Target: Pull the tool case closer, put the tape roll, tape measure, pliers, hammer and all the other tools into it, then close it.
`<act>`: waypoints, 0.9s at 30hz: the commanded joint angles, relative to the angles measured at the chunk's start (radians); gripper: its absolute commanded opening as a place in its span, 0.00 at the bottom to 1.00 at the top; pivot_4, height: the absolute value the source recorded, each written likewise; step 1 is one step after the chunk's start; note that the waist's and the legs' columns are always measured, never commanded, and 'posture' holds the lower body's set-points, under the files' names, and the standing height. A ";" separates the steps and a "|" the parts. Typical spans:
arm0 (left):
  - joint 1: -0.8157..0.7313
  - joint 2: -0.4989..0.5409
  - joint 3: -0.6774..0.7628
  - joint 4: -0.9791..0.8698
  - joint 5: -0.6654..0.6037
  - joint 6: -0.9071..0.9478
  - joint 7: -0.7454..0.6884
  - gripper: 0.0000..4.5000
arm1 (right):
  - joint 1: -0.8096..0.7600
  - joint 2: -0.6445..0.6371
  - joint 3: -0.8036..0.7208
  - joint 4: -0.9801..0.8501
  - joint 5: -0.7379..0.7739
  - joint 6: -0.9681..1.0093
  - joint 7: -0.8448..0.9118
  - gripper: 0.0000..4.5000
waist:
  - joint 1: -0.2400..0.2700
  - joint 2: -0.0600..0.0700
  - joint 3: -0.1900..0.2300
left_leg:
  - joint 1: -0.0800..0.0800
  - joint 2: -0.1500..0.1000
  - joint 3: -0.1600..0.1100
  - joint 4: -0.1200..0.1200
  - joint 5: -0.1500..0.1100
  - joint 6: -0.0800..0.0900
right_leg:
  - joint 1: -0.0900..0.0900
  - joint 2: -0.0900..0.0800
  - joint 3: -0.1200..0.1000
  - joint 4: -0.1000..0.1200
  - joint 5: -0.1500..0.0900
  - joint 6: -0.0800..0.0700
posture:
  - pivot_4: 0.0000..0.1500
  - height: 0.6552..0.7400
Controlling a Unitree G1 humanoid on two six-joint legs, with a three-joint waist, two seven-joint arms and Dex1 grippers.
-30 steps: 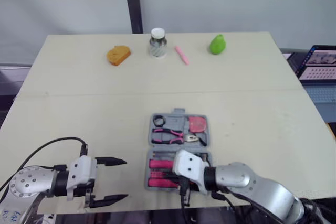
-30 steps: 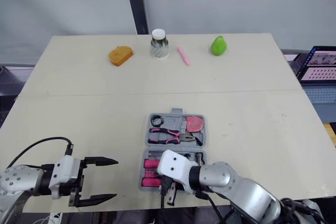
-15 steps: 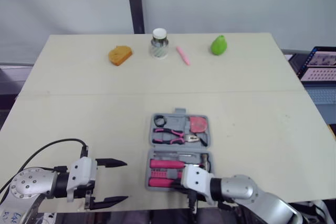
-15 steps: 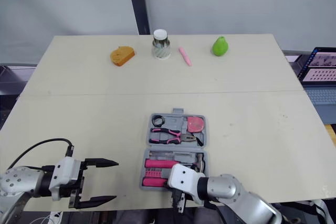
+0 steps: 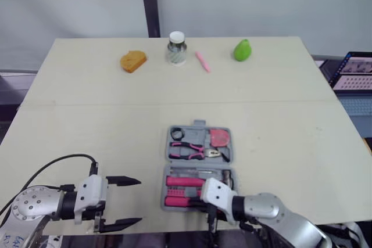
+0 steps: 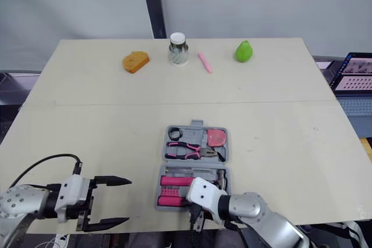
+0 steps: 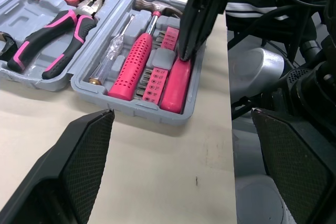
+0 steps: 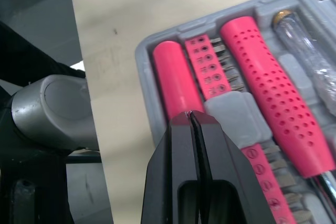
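The grey tool case (image 5: 199, 166) lies open near the table's front edge. Its far half holds a black tape roll (image 5: 176, 133), a pink tape measure (image 5: 219, 137) and pink-handled pliers (image 5: 195, 152). The near half holds the hammer (image 5: 189, 181), a pink bit strip and a pink handle (image 8: 176, 90). My right gripper (image 5: 210, 220) is shut with nothing in it, its tip at the case's near edge, on or just over that pink handle (image 7: 176, 85). My left gripper (image 5: 125, 201) is open, at the table's front edge left of the case.
Along the far side of the table stand an orange piece of bread (image 5: 132, 60), a white-lidded jar (image 5: 176, 47), a pink stick (image 5: 201, 61) and a green pear (image 5: 242, 49). A laptop (image 5: 354, 71) sits off the table's right edge. The case lies close to the front edge.
My right gripper has drawn back from over the case's near half to its front edge and stayed shut. The left gripper has not moved.
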 commanded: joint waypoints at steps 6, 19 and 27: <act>0.006 -0.006 -0.006 -0.005 0.002 -0.015 -0.004 1.00 | 0.017 0.006 -0.013 -0.017 0.005 0.005 0.025 0.02 | 0.000 0.000 0.000 | 0.000 0.000 0.000 0.000 0.000 0.000 | 0.000 0.000 0.000 0.000 0.000 0.000 | 1.00 1.00; 0.006 -0.006 -0.011 -0.009 0.002 -0.012 0.001 1.00 | 0.063 0.010 -0.027 0.015 0.008 0.032 0.021 0.02 | 0.000 0.000 0.000 | 0.000 0.000 0.000 0.001 0.000 0.000 | 0.000 0.000 0.000 0.001 0.000 0.000 | 1.00 1.00; 0.000 -0.006 -0.016 -0.011 0.002 -0.009 0.004 1.00 | 0.074 -0.007 -0.012 0.035 -0.016 0.043 0.022 0.02 | 0.000 -0.001 -0.001 | 0.001 0.000 0.000 0.001 -0.001 0.000 | 0.000 0.000 0.000 0.002 0.000 0.000 | 1.00 1.00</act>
